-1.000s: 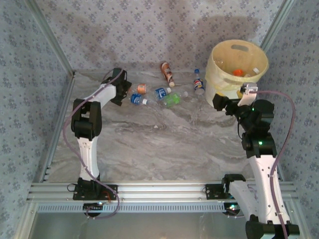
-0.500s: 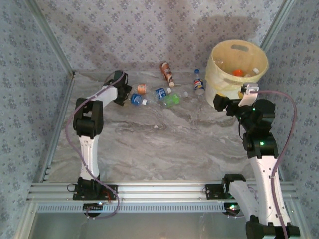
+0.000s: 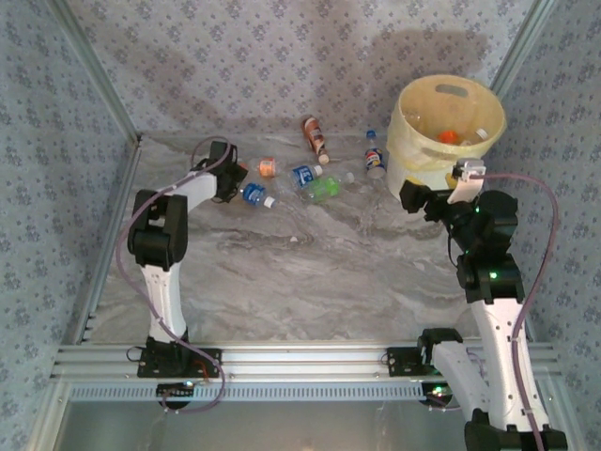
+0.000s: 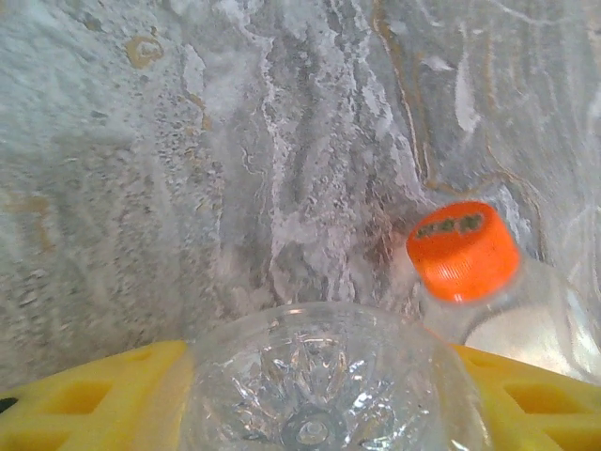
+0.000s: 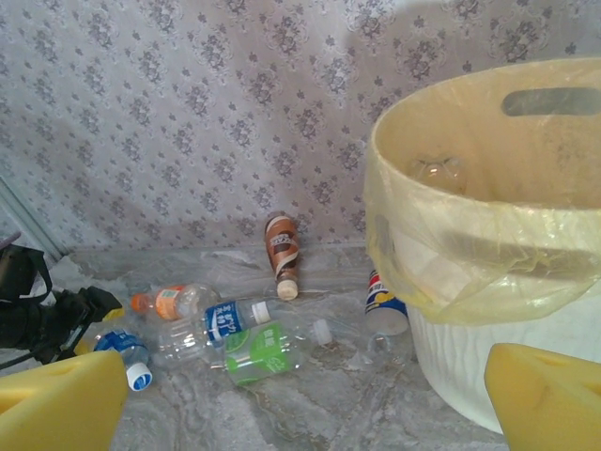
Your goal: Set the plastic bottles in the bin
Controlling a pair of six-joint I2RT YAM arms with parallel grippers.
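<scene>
Far left on the counter (image 3: 329, 272), left tool (image 4: 324, 357) is closing on a blue-label bottle (image 3: 252, 194); right tool (image 5: 305, 376) stands apart beside the bin (image 5: 470, 366).

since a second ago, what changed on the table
The left gripper began closing its jaws on the blue-label bottle and shifted it slightly toward the near left, away from the orange-label bottle. The right gripper stayed open beside the bin, and the other bottles did not move.
</scene>
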